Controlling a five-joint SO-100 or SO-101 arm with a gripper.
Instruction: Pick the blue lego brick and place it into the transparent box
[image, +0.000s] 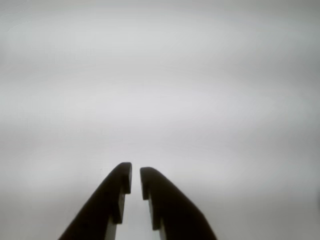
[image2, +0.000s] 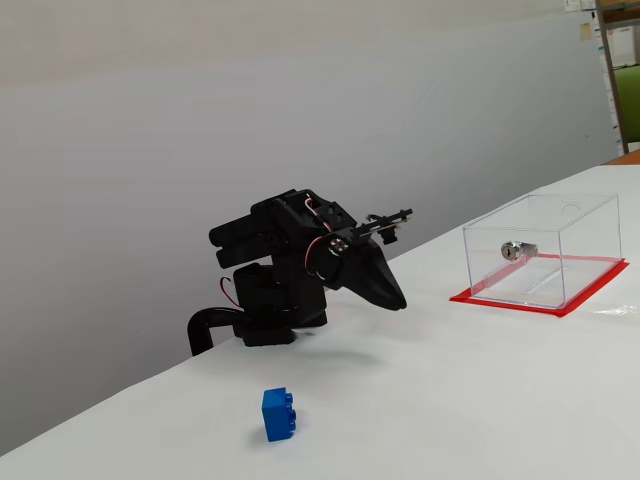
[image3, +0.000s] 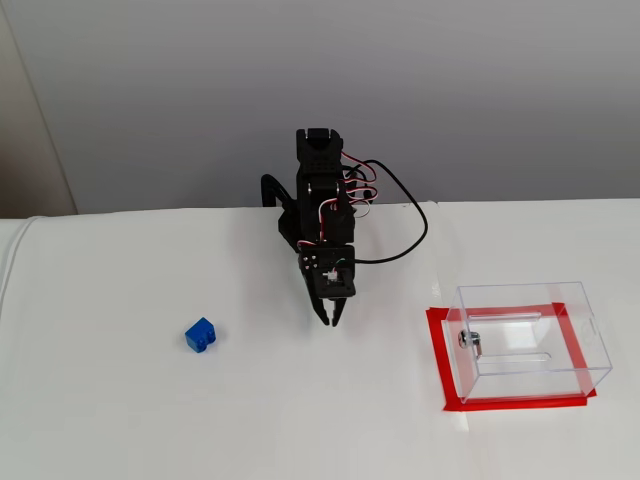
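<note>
The blue lego brick (image2: 279, 414) lies on the white table, studs to the side, in front of the arm; in the other fixed view (image3: 201, 334) it sits left of the arm. The transparent box (image2: 585, 235) stands to the right on its red base sheet (image2: 500, 300), with a silver lock cylinder (image2: 512, 250) on one wall; it also shows in the other fixed view (image3: 520, 290). My gripper (image3: 331, 320) hangs folded near the arm base, pointing down at the table, between brick and box and apart from both. Its jaws are nearly together and empty (image: 136, 172). The wrist view shows only bare table.
The black arm base (image2: 265, 320) stands at the table's back edge against a grey wall. Cables (image3: 400, 235) loop off the arm to the right. Shelving (image2: 620, 70) shows at the far right.
</note>
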